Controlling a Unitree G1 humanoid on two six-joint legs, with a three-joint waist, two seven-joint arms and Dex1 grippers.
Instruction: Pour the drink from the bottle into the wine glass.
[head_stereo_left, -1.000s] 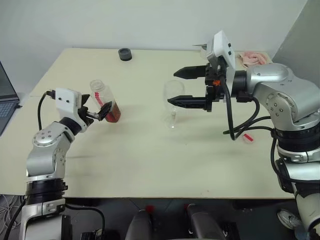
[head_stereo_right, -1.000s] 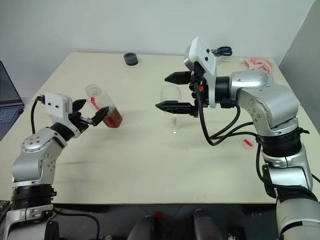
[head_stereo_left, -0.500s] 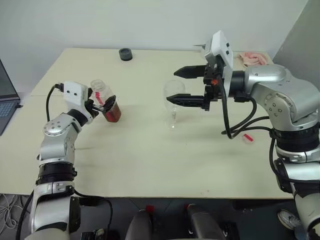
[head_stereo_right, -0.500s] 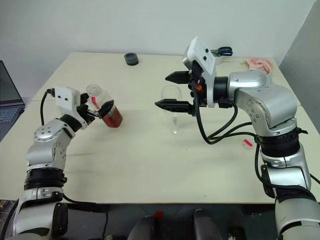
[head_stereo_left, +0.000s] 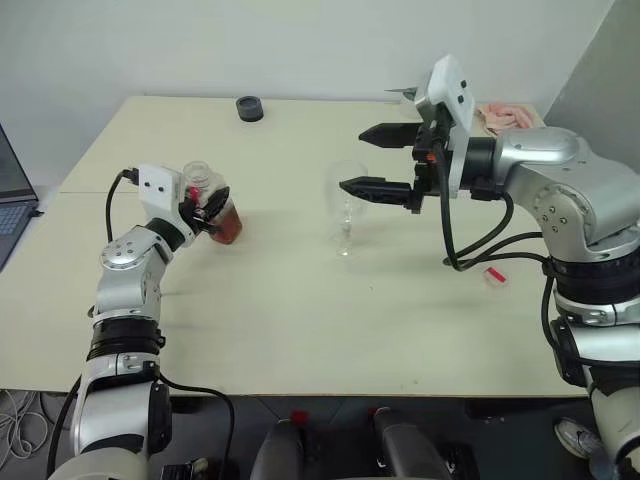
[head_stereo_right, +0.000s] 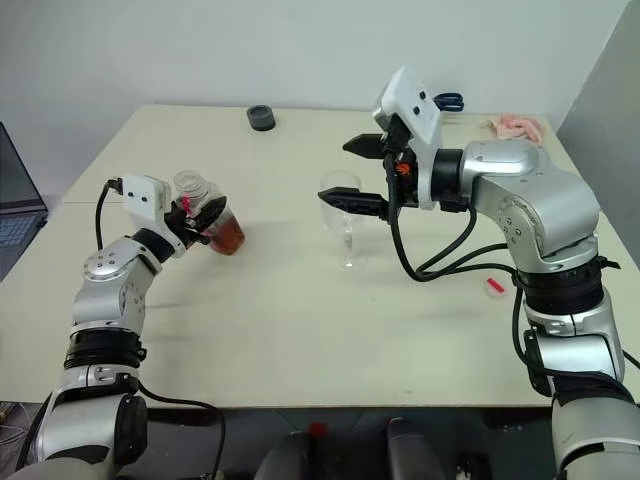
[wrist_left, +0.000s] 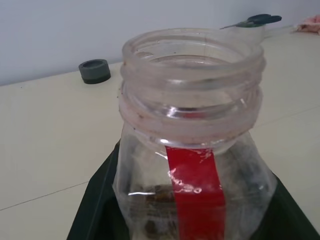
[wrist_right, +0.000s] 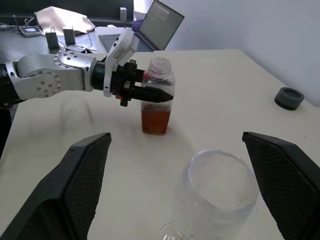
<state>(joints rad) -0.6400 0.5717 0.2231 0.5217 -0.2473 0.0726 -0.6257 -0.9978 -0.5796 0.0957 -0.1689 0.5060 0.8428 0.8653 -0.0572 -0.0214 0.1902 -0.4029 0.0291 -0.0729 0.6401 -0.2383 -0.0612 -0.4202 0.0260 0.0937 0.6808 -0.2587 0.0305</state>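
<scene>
Grip first: your left pincer (head_stereo_left: 208, 210) is clamped on the uncapped bottle (head_stereo_left: 214, 203), so lift it straight while the open right pincer (head_stereo_left: 385, 161) brackets the wine glass (head_stereo_left: 347, 205).

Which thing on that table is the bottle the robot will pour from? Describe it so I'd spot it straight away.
Start at the big cream table and look to the robot's left side, where the left gripper is shut on the bottle. It is small and clear, open-mouthed, with a red label strip and reddish-brown drink inside, unlike the empty stemmed wine glass nearby.
</scene>
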